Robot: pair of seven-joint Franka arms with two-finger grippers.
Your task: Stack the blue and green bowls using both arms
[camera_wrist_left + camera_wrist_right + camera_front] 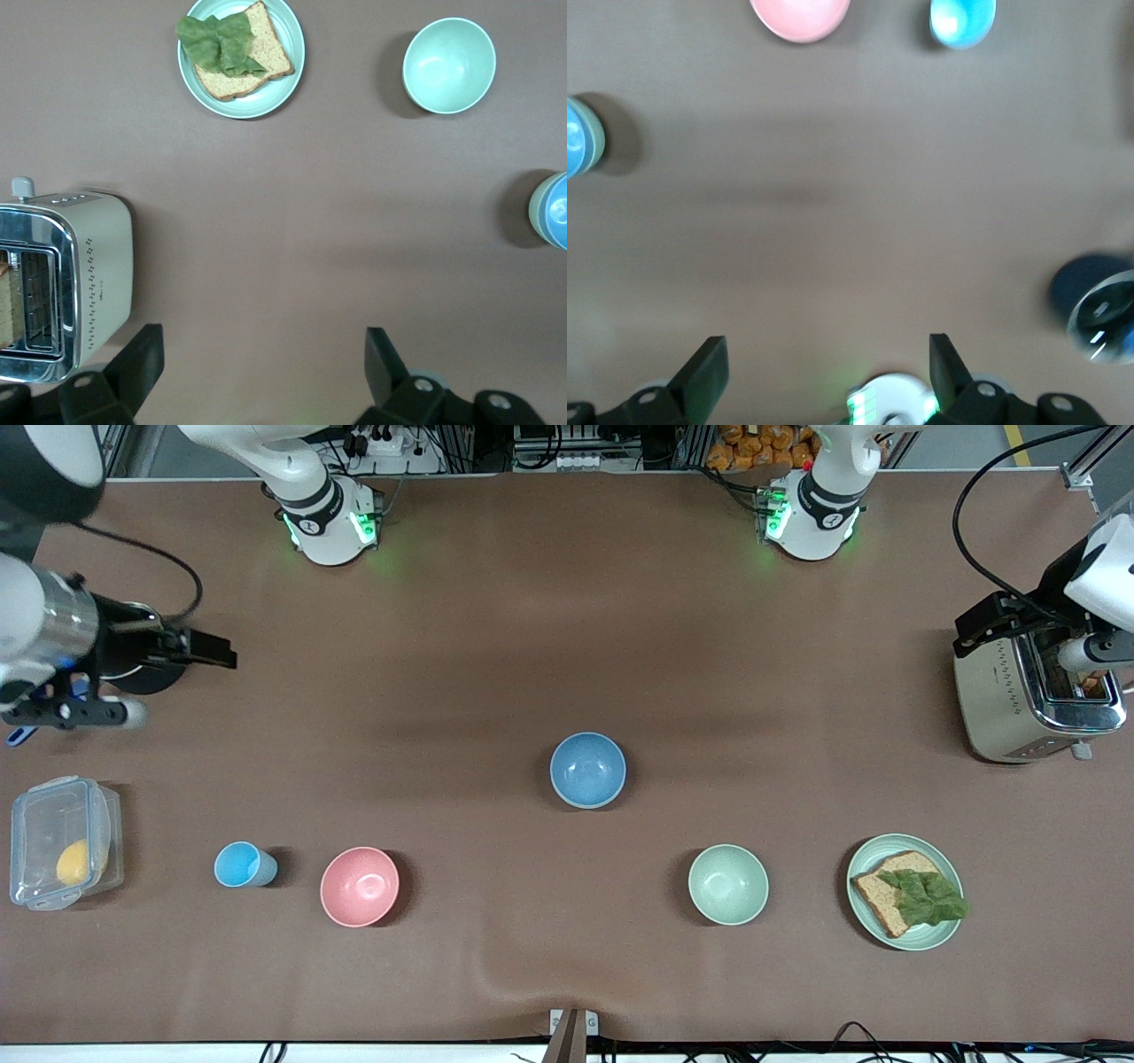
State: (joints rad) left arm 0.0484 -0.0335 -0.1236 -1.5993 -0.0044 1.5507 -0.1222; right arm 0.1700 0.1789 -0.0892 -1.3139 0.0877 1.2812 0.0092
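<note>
From the front camera, the blue bowl [587, 770] sat upright near the middle of the brown desk [567, 646], with bare surface all around it. The green bowl [728, 884] stood nearer the camera and toward the left arm's end, well apart from the blue one. Beside it, closer still to that end, a pale plate [904, 891] carried a slice of bread [889, 895] topped with lettuce [928, 897]. A steel toaster [1036, 693] stood at the left arm's end, with the left gripper [1088, 657] over it. Toward the right arm's end lay a pink bowl [360, 886], a small light-blue cup [243, 864] and a clear lidded box [62, 841] with something yellow inside. The right gripper [75, 710] hung over the desk at that end (its jaws could not be judged here).

The left wrist view showed the left gripper's jaws spread wide over bare desk, holding nothing; toaster, plate, green bowl [449, 65] and the edge of the blue bowl [551, 210] were all visible.

The right wrist view showed the right gripper's jaws likewise wide apart and empty, with the pink bowl [800, 18], the cup [962, 21] and a sliver of the blue bowl [582, 136].

No readable writing appeared on anything.
</note>
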